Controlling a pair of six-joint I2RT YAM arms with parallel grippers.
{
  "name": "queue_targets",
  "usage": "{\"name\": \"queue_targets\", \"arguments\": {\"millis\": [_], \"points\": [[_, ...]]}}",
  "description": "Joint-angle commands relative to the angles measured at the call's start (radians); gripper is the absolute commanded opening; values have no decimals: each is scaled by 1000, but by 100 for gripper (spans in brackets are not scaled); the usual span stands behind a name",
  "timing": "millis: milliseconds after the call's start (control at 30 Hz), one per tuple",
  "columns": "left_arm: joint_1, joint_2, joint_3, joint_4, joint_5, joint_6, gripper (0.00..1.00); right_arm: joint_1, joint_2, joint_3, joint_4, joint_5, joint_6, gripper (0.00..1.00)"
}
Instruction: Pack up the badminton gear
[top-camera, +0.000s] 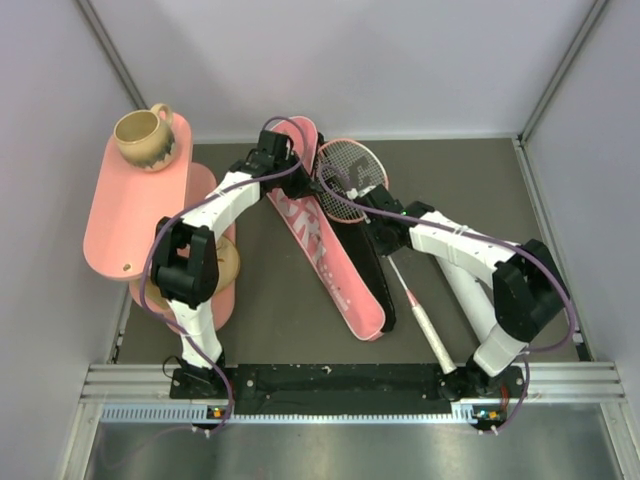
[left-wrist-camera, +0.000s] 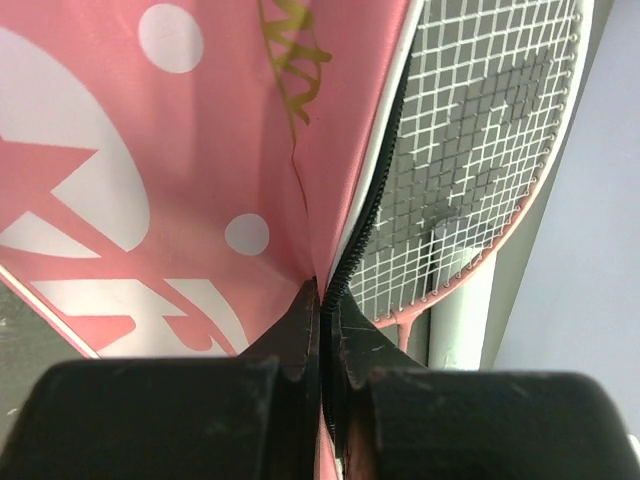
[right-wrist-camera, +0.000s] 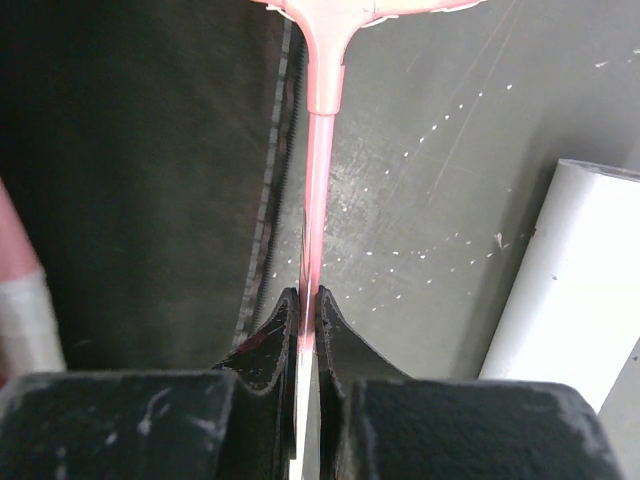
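Racket (top-camera: 350, 178) lies with its head just right of the bag's (top-camera: 312, 238) wide far end, handle trailing toward the right arm's base, roughly parallel to the bag. Right gripper (right-wrist-camera: 308, 295) is clamped on its shaft; left gripper (left-wrist-camera: 322, 292) pinches the bag's flap at the zipper.

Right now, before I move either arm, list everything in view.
bag: one, pink with black lining, open, mid-table
racket: one clearly seen, pink frame, head by the bag's far end, handle toward the near edge
tube: one, white, right of the racket shaft
side table: one, pink, tiered, far left
mug: one, tan, on its top tier
round item: one, tan, lower tier, partly hidden
left gripper: shut on the bag's zipper edge
right gripper: shut on the racket shaft
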Motion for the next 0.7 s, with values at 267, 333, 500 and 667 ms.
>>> {"name": "queue_targets", "arguments": {"millis": [267, 333, 500, 667], "points": [[-22, -6, 6, 130, 103, 70, 0, 43, -83, -35, 85, -79, -71, 0], [-25, -6, 12, 135, 105, 88, 0, 49, -98, -50, 86, -100, -72, 0], [-26, -7, 17, 141, 123, 119, 0, 52, -115, -72, 108, -116, -52, 0], [-58, -13, 2, 159, 162, 99, 0, 50, -69, -6, 160, -68, 26, 0]]}}
